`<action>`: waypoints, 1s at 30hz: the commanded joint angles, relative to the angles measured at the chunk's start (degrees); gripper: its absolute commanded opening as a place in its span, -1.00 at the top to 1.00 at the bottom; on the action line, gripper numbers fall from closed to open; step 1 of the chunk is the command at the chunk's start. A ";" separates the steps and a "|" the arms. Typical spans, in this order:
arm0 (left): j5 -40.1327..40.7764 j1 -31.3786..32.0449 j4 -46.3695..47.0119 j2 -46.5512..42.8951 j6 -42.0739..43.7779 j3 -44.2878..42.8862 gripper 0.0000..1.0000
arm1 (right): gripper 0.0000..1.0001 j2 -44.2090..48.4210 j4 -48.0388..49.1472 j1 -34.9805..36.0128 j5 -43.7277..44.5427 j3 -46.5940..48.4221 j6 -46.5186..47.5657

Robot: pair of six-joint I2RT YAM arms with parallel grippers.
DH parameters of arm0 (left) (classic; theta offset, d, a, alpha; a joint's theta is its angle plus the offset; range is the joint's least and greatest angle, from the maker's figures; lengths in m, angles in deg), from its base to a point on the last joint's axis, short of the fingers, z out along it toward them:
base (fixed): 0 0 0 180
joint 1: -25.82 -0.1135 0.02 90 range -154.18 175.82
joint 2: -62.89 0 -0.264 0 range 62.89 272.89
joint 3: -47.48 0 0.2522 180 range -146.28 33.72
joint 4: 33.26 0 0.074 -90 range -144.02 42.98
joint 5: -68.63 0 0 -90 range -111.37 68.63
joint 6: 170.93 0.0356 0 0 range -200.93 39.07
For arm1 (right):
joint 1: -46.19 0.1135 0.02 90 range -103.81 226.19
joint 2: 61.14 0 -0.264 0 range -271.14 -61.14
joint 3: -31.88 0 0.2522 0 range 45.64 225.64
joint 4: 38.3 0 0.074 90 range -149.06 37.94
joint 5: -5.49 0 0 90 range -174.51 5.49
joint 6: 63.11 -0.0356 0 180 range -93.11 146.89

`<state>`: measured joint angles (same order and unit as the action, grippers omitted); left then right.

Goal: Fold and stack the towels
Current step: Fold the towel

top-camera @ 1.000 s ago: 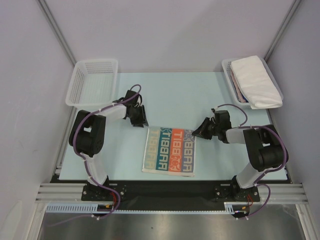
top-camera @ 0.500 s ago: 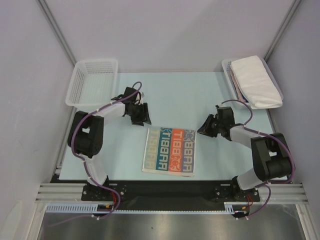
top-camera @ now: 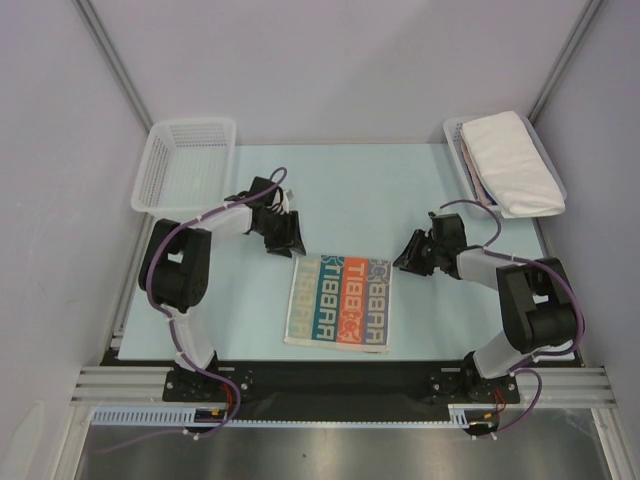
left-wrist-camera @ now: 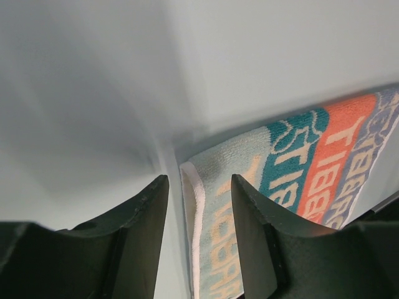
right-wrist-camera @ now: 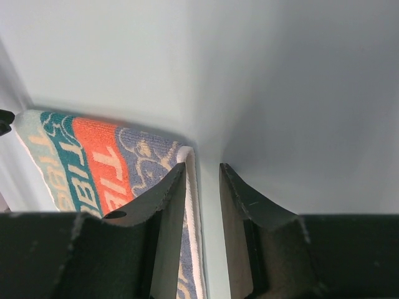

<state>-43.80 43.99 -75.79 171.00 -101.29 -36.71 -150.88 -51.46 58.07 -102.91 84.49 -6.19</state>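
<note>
A white mesh basket (top-camera: 185,165) sits at the counter's (top-camera: 340,190) far left corner. The left hand (top-camera: 289,243) is about half open, fingers (left-wrist-camera: 143,215) straddling the far left corner of the lettered towel (top-camera: 340,312), which lies flat mid-counter by the near edge. The right hand (top-camera: 407,257), narrowly parted, gripping nothing, is at its far right corner. A white towel (top-camera: 510,160) tops the second basket (top-camera: 452,128), far right corner.

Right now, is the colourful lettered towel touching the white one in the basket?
Apart. The top view shows the lettered towel lying flat near the front, with bare table separating it from the white towel in the far-right basket.
</note>
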 commanded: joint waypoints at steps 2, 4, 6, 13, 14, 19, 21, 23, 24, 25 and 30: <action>-0.07 0.11 -2.33 0.96 2.60 -1.19 0.02 | 0.32 -1.41 1.25 0.16 0.46 1.93 1.53; 1.60 0.72 -3.04 1.04 3.04 -1.63 0.03 | 0.32 -1.76 1.07 0.51 0.72 2.19 1.62; 3.18 1.33 -4.44 1.48 3.66 -2.60 0.06 | 0.33 -2.28 1.07 0.78 1.43 2.37 1.79; 5.91 2.22 -5.24 4.12 3.57 -4.45 0.12 | 0.35 -5.27 1.51 2.09 1.96 3.68 1.79; 6.17 2.22 -5.24 4.38 3.49 -4.71 0.13 | 0.35 -5.45 1.51 2.36 2.04 3.86 1.70; 6.44 2.22 -4.63 5.87 2.78 -4.80 0.21 | 0.36 -6.24 1.68 2.97 2.22 3.87 1.97; 6.35 2.30 -4.54 6.32 2.52 -5.24 0.23 | 0.37 -6.16 1.42 3.15 2.57 3.87 2.14; 6.44 2.30 -4.45 6.67 2.43 -5.41 0.27 | 0.36 -5.98 1.33 3.15 2.92 3.78 2.23; 6.27 2.30 -4.45 6.76 2.43 -5.33 0.29 | 0.37 -5.81 1.16 3.24 3.01 3.78 2.23; 6.44 2.30 -4.36 6.76 2.43 -5.41 0.32 | 0.37 -5.72 0.90 3.15 3.19 3.78 2.58; 5.74 2.30 -3.83 7.02 1.99 -4.98 0.54 | 0.43 -5.71 0.89 3.24 2.57 3.78 2.58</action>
<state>-39.61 45.91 -80.49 175.94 -99.54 -41.39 -155.49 -48.31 60.86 -102.27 87.94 -5.34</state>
